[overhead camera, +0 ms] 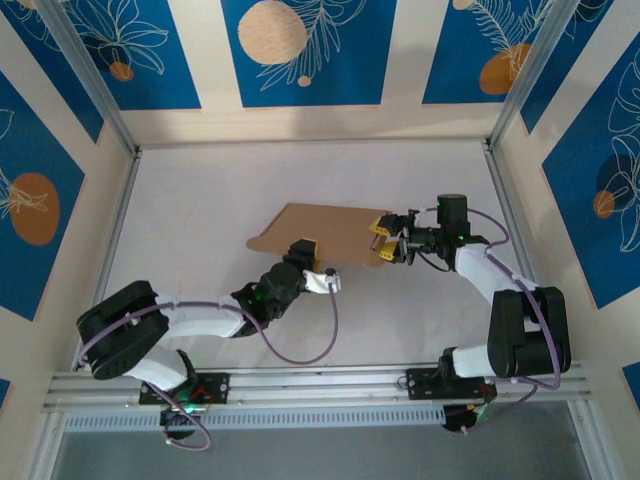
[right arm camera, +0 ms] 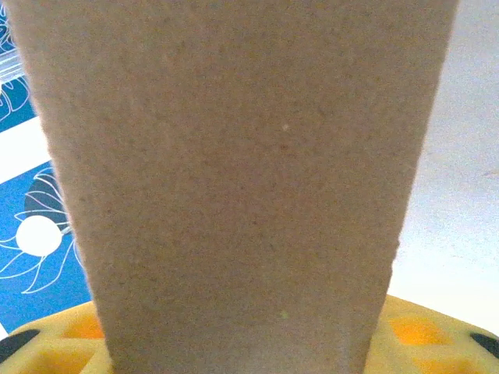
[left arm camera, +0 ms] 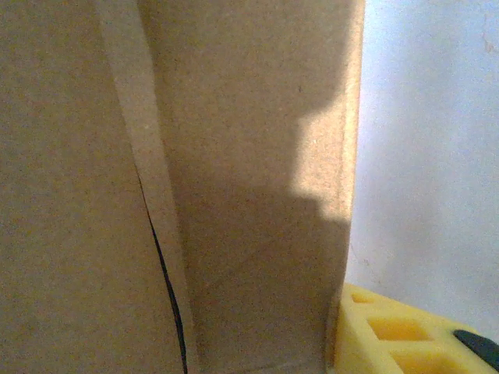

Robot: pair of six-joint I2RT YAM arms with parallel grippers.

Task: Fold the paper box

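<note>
The paper box (overhead camera: 325, 228) is a brown cardboard sheet held up above the middle of the white table. My right gripper (overhead camera: 384, 243) holds its right edge. In the right wrist view a cardboard flap (right arm camera: 234, 179) runs between the yellow fingers (right arm camera: 425, 335) and spans the gap between them. My left gripper (overhead camera: 301, 256) sits at the sheet's near edge, where a small flap stands up. In the left wrist view cardboard panels (left arm camera: 249, 195) with a dark slit stand right in front, their edge against one yellow finger (left arm camera: 390, 331). The other finger is hidden.
The white table (overhead camera: 200, 190) is walled by blue-and-cream panels, with aluminium posts (overhead camera: 90, 80) at the back corners. A metal rail (overhead camera: 320, 385) with both arm bases runs along the near edge. A purple cable (overhead camera: 330, 330) loops beside the left arm.
</note>
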